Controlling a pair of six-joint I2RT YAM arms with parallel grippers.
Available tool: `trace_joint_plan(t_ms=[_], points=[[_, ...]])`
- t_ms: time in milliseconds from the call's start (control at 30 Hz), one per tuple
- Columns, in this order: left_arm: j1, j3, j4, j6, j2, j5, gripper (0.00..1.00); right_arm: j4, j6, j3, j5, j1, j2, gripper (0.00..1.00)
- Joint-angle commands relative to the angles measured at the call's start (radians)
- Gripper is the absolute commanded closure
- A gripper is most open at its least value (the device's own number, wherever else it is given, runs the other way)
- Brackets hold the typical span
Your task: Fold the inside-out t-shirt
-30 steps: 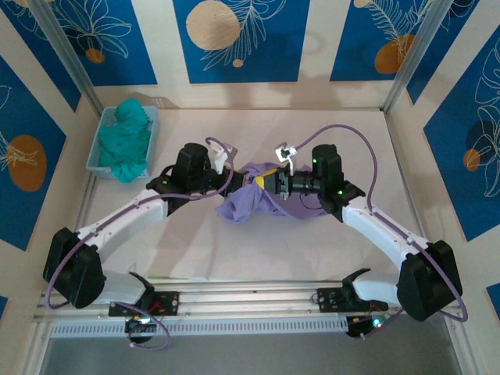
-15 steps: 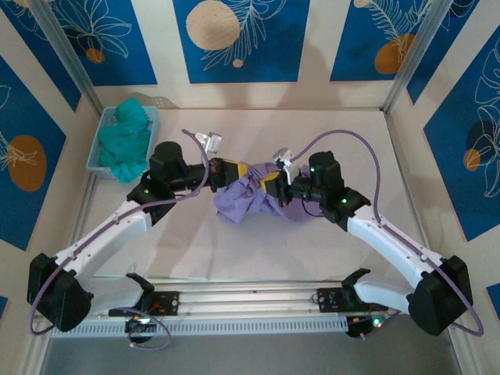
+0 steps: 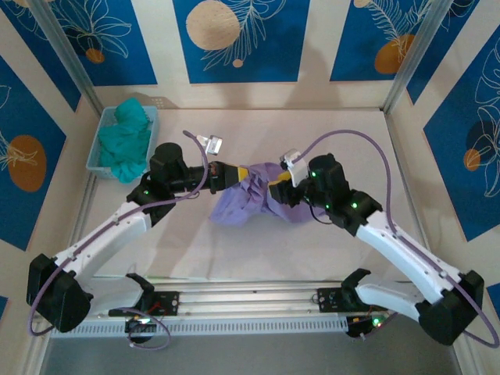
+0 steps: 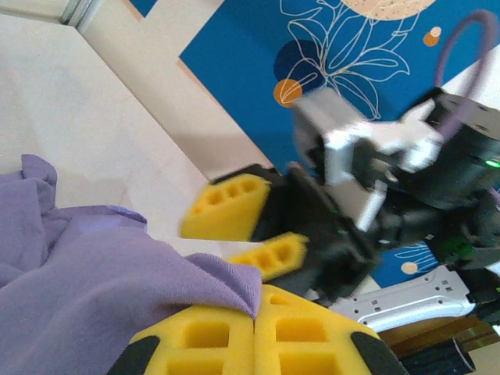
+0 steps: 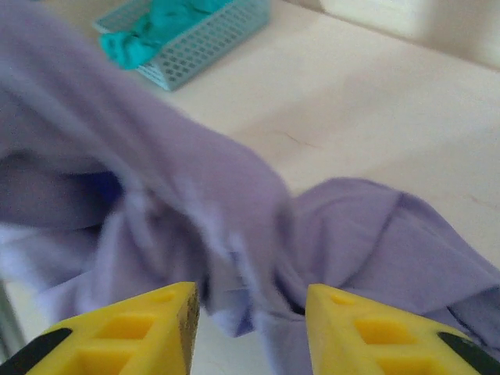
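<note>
The lavender inside-out t-shirt point(image 3: 248, 200) hangs bunched in the middle of the table, one corner lifted. My left gripper point(image 3: 237, 173) is shut on that corner; in the left wrist view the yellow pads point(image 4: 211, 332) pinch a fold of the t-shirt point(image 4: 94, 273) at the left gripper point(image 4: 255, 312). My right gripper point(image 3: 280, 183) stands just to the right of it, open. In the right wrist view the right gripper point(image 5: 250, 303) has nothing between its jaws, and the t-shirt point(image 5: 203, 180) lies blurred just beyond them.
A light blue basket point(image 3: 97, 153) with a teal garment point(image 3: 128, 137) stands at the back left; the basket point(image 5: 205, 37) also appears in the right wrist view. The white table point(image 3: 375, 148) is walled by patterned panels on three sides.
My right gripper has opened and let go of the t-shirt, drawing back a little to the right. The left gripper closed on the cloth and stays shut on it.
</note>
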Motion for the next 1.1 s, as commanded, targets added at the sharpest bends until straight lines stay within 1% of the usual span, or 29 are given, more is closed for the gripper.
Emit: trace_joint_plan(t_ms=[0, 67, 133, 200, 267, 300, 367, 400, 433, 500, 600, 667, 733, 800, 833, 900, 1000, 1067], points=[[0.008, 0.010, -0.013, 0.026, -0.021, -0.023, 1.00, 0.019, -0.053, -0.041, -0.071, 0.052, -0.068, 0.58], [0.008, 0.011, -0.011, 0.024, -0.018, -0.022, 1.00, 0.069, -0.037, -0.059, -0.116, 0.079, -0.070, 0.57], [0.008, 0.010, -0.008, 0.021, -0.018, -0.023, 1.00, 0.106, -0.018, -0.057, -0.116, 0.097, -0.037, 0.57], [0.007, 0.009, -0.007, 0.021, -0.018, -0.023, 1.00, 0.125, -0.008, -0.038, -0.078, 0.102, 0.016, 0.57], [0.008, 0.008, -0.006, 0.022, -0.020, -0.024, 1.00, 0.142, 0.017, -0.015, -0.012, 0.105, 0.076, 0.62], [0.009, 0.006, -0.003, 0.024, -0.020, -0.026, 1.00, 0.143, 0.024, -0.004, 0.010, 0.105, 0.100, 0.67], [0.008, 0.005, -0.001, 0.027, -0.021, -0.036, 1.00, 0.113, 0.029, 0.021, 0.037, 0.105, 0.130, 0.88], [0.011, 0.005, -0.003, 0.028, -0.024, -0.044, 1.00, 0.102, 0.027, 0.020, 0.036, 0.106, 0.124, 0.95], [0.014, 0.005, -0.001, 0.031, -0.025, -0.051, 1.00, 0.099, 0.022, 0.002, 0.022, 0.105, 0.102, 1.00], [0.031, 0.004, -0.001, 0.027, -0.027, -0.063, 1.00, 0.120, 0.012, -0.059, -0.047, 0.093, 0.027, 1.00], [0.082, -0.014, 0.031, -0.009, -0.029, -0.055, 1.00, 0.225, 0.017, -0.196, -0.266, 0.039, -0.094, 1.00], [0.117, -0.037, 0.105, -0.068, -0.025, -0.022, 1.00, 0.352, 0.052, -0.292, -0.405, -0.002, -0.146, 1.00], [0.133, -0.043, 0.140, -0.101, -0.020, -0.005, 1.00, 0.468, 0.101, -0.371, -0.476, -0.040, -0.168, 1.00], [0.134, -0.035, 0.124, -0.091, -0.020, 0.000, 1.00, 0.553, 0.152, -0.420, -0.509, -0.073, -0.174, 1.00], [0.133, -0.031, 0.112, -0.082, -0.019, 0.006, 1.00, 0.577, 0.169, -0.436, -0.502, -0.082, -0.174, 1.00], [0.134, -0.025, 0.088, -0.062, -0.020, 0.014, 1.00, 0.571, 0.209, -0.440, -0.408, -0.083, -0.168, 0.97], [0.133, -0.027, 0.089, -0.063, -0.017, 0.031, 1.00, 0.398, 0.273, -0.363, -0.158, -0.071, -0.122, 0.89], [0.127, -0.027, 0.098, -0.065, -0.013, 0.048, 1.00, 0.295, 0.242, -0.295, -0.056, -0.038, -0.094, 0.81]])
